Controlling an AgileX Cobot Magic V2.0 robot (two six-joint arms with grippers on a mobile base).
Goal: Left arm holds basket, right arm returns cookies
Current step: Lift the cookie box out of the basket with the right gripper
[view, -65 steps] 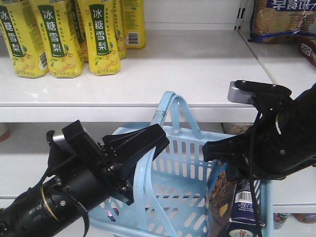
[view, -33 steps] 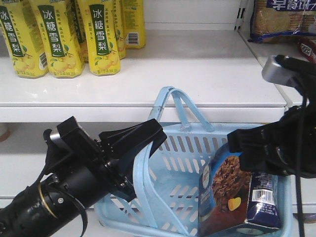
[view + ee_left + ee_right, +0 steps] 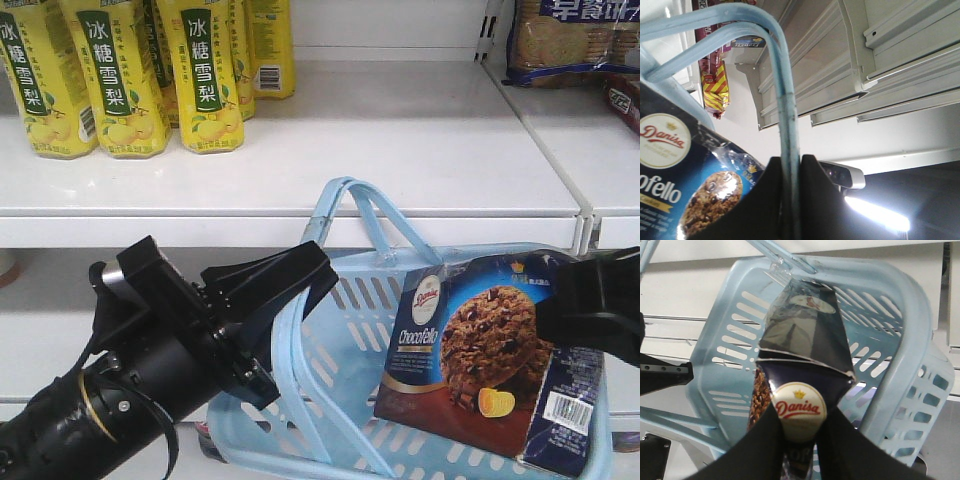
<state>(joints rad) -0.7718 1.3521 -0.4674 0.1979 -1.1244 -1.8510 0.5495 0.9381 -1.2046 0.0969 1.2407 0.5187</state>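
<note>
Left fingers [image 3: 815, 200] pinch the basket [image 3: 365, 300] by a handle. Right fingers [image 3: 760, 450] pinch the cookies [image 3: 490, 360], tilted over the basket at 4 o'clock. Probably mid-return: next, carry them up to the shelf [image 3: 420, 130] at 12 o'clock.

The front view is bright and evenly lit, the white shelf [image 3: 400, 140] faintly glaring and the level beneath it in soft shadow. In the left wrist view a strip light [image 3: 879, 214] blows out to white — the foreground beside it is dark and blurred. The cookies [image 3: 802, 340] show a grey sheen in the right wrist view.
</note>
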